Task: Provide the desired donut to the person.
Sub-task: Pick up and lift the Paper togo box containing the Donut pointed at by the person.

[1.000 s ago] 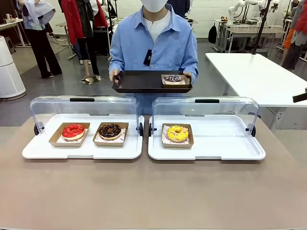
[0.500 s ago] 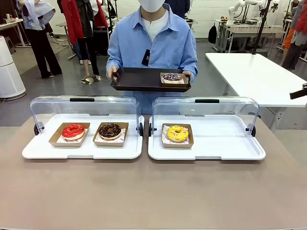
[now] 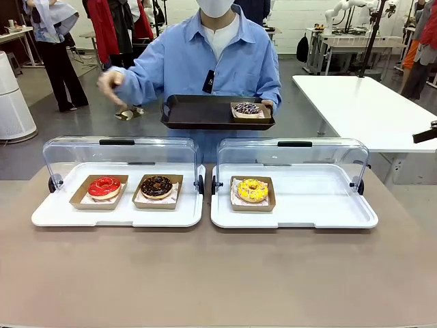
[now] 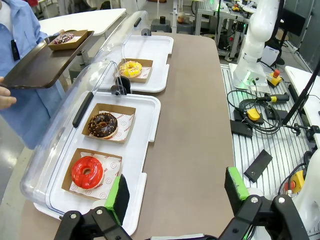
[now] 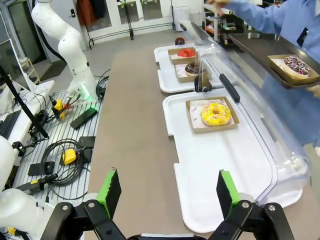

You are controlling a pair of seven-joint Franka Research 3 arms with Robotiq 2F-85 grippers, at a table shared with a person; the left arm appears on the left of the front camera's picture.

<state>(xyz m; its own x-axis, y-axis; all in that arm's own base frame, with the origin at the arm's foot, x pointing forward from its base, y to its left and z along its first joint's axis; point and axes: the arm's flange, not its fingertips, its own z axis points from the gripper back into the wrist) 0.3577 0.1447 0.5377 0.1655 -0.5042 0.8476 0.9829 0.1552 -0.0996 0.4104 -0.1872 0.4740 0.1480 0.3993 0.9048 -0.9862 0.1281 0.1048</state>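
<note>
The person (image 3: pixel 217 61) in a light blue shirt stands across the table, holding a dark tray (image 3: pixel 198 113) with one hand; a purple sprinkled donut (image 3: pixel 247 108) in a paper boat sits on it. The person's other hand (image 3: pixel 109 83) is raised out over the left case. A red donut (image 3: pixel 104 186) and a chocolate donut (image 3: pixel 157 185) lie in the left white case (image 3: pixel 116 217). A yellow donut (image 3: pixel 252 189) lies in the right case (image 3: pixel 321 205). My left gripper (image 4: pixel 175 192) hangs open above the table's near end, beside the red donut (image 4: pixel 87 171). My right gripper (image 5: pixel 167 192) is open, short of the yellow donut (image 5: pixel 215 113).
Both cases have clear lids (image 3: pixel 119 152) swung up at the far side. A white table (image 3: pixel 372 109) stands behind at the right. Bystanders (image 3: pixel 54 48) stand far left. Cables and boxes (image 4: pixel 257 112) lie on the slatted base beside the table, near the other arm's base (image 4: pixel 255 45).
The person has let go of the tray with one hand and lifted that arm out to the picture's left. The tray stays level in the other hand.
</note>
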